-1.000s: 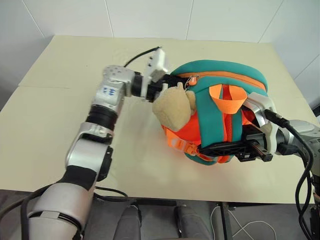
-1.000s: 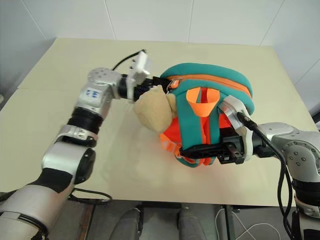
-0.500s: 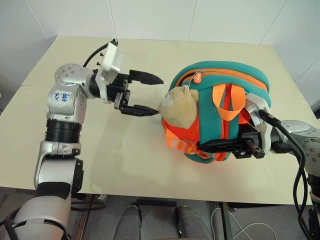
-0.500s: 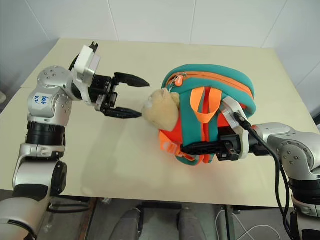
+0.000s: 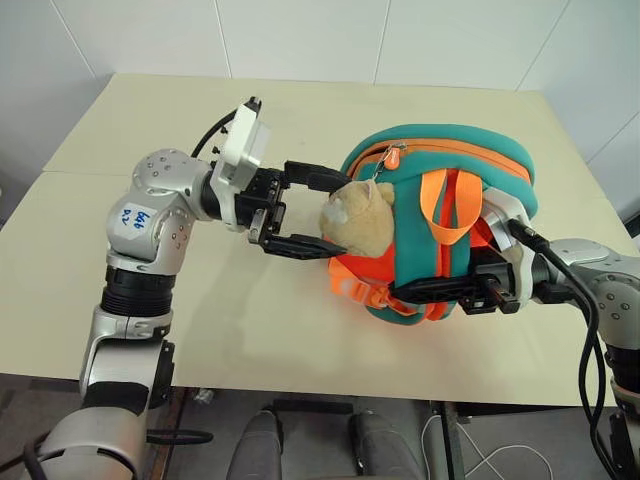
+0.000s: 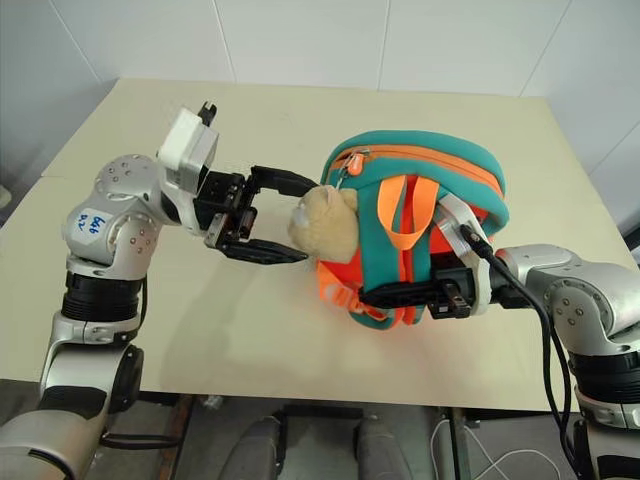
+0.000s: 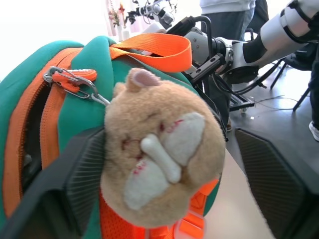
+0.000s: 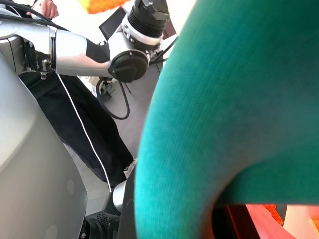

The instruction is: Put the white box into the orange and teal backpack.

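The orange and teal backpack (image 5: 440,150) stands on the cream table (image 5: 150,130), its tan plush cat charm (image 5: 362,218) hanging from the zipper pull (image 5: 392,158) on its left side. My left gripper (image 5: 338,213) is open and points right, with one finger above the charm and one below it. In the left wrist view the charm (image 7: 159,159) sits between the black fingers (image 7: 271,184). My right gripper (image 5: 405,292) is shut on the backpack's teal strap at its near side. The white box is out of view.
The table's front edge runs close under both arms, and a white tiled wall stands behind the table. A person in dark trousers (image 8: 84,124) shows beyond the table in the right wrist view.
My left gripper drew back out of the backpack's top to the left, then came in again around the plush charm with its jaws a little narrower. The right gripper kept its hold.
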Controlling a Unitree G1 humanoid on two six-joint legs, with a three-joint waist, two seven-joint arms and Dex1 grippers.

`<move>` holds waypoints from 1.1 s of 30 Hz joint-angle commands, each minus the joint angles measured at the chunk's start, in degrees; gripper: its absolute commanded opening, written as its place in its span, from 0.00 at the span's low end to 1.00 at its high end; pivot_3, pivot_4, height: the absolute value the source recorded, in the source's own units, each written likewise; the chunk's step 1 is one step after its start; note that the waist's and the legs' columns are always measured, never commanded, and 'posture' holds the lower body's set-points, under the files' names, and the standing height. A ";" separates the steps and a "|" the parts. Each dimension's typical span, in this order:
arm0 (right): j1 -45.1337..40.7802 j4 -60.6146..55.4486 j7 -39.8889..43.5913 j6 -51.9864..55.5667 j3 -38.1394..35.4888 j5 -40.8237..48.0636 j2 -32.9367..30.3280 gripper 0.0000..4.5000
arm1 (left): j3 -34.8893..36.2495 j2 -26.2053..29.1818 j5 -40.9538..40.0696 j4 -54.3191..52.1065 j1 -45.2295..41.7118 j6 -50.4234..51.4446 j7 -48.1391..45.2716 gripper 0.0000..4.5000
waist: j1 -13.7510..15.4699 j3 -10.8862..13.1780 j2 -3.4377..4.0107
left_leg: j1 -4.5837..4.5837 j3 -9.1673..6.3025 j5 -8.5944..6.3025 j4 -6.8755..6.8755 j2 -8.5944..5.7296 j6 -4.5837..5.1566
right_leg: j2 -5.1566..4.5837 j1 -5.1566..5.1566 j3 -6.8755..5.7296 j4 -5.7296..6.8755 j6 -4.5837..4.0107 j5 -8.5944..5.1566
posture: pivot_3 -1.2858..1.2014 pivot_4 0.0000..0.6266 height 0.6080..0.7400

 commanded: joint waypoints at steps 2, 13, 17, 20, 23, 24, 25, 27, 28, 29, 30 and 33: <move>-0.69 -0.88 0.65 -0.56 -0.18 0.19 0.31 0.00 | -0.70 0.63 1.77 -0.51 0.59 -4.03 0.99 0.59 | 0.03 0.00 0.00 | 0.00 0.00 0.00 -0.01 0.00 0.00 | 0.00 0.00 0.00 -0.01 0.00 0.00 | 0.52 0.24 1.00; -0.98 -0.72 0.72 -1.33 -0.03 -0.83 1.08 0.00 | 1.59 -0.36 1.68 3.09 -3.16 -6.96 5.30 0.06 | 0.08 0.00 0.00 | -0.02 0.00 -0.01 -0.01 -0.01 0.01 | 0.00 0.00 0.00 -0.05 0.01 0.02 | 0.52 0.24 1.00; -0.91 -0.76 0.64 -1.58 0.05 -1.02 1.17 0.00 | 4.78 2.61 0.23 7.48 -7.08 -5.70 5.07 0.06 | -0.05 0.00 0.00 | -0.03 0.00 -0.01 -0.01 -0.01 0.01 | 0.00 0.00 -0.01 -0.05 0.01 0.02 | 0.52 0.24 1.00; -0.63 -1.11 0.44 -1.56 -0.14 -0.98 1.20 0.00 | 6.65 6.48 -0.28 11.79 -9.86 -4.71 3.68 0.06 | -0.13 0.00 0.00 | -0.02 0.00 -0.01 -0.04 -0.01 0.01 | 0.00 -0.02 -0.01 -0.06 0.01 0.02 | 0.52 0.24 1.00; 0.09 -1.67 0.16 -1.50 -0.70 -0.72 0.93 0.00 | 5.60 12.02 3.03 17.55 -10.30 -6.75 0.42 0.06 | -0.24 0.00 0.01 | -0.02 0.00 -0.01 -0.11 -0.01 0.01 | 0.00 -0.02 -0.01 -0.12 0.01 0.02 | 0.52 0.24 1.00; 0.49 -2.02 0.02 -1.37 -1.08 -0.47 0.73 0.00 | 4.47 14.09 5.51 19.52 -9.56 -9.36 -0.46 0.06 | -0.41 0.00 0.01 | -0.02 0.00 -0.01 -0.14 -0.01 0.01 | 0.00 -0.03 -0.01 -0.13 0.01 0.01 | 0.52 0.24 1.00; 0.87 -2.30 -0.16 -1.24 -1.49 -0.24 0.52 0.00 | 3.60 15.57 7.45 21.32 -8.82 -11.48 -0.88 0.06 | -0.55 0.00 0.01 | 0.00 0.01 -0.01 -0.21 -0.01 0.01 | 0.00 -0.04 -0.01 -0.14 0.00 0.01 | 0.52 0.24 1.00; 1.52 -2.66 -0.58 -1.08 -2.19 -0.01 0.23 0.00 | 3.11 16.56 9.19 24.57 -7.50 -14.22 -0.73 0.06 | -0.52 0.00 0.02 | 0.03 0.02 -0.01 -0.30 0.00 0.01 | 0.00 -0.04 -0.01 -0.15 -0.03 -0.01 | 0.52 0.24 1.00; 1.91 -2.84 -0.96 -1.00 -2.58 0.14 0.21 0.00 | 3.06 15.78 10.36 27.11 -6.52 -16.02 1.11 0.06 | -0.35 -0.01 0.02 | 0.03 0.02 -0.01 -0.31 0.00 0.01 | -0.01 -0.04 -0.01 -0.15 -0.04 -0.02 | 0.52 0.24 1.00; 2.12 -2.96 -1.28 -0.93 -2.80 0.27 0.23 0.00 | 3.06 15.13 11.24 29.03 -5.96 -17.46 2.36 0.06 | -0.23 -0.01 0.02 | 0.02 0.01 -0.01 -0.31 0.00 0.01 | -0.01 -0.04 -0.01 -0.15 -0.04 -0.02 | 0.52 0.24 1.00; 2.27 -3.11 -1.63 -0.87 -2.91 0.37 0.32 0.00 | 2.31 14.54 12.69 30.86 -5.23 -19.25 2.98 0.06 | -0.07 0.00 0.02 | 0.03 0.01 -0.01 -0.28 0.00 0.01 | -0.01 -0.04 -0.02 -0.14 -0.04 -0.02 | 0.52 0.24 1.00; 2.91 -3.92 -2.90 -0.55 -3.23 1.11 0.92 0.00 | -1.11 9.99 16.70 35.66 -2.51 -25.94 4.42 0.06 | 0.27 -0.01 0.02 | 0.02 0.01 -0.01 -0.22 -0.01 0.01 | -0.01 -0.03 -0.01 -0.12 -0.04 -0.01 | 0.52 0.24 1.00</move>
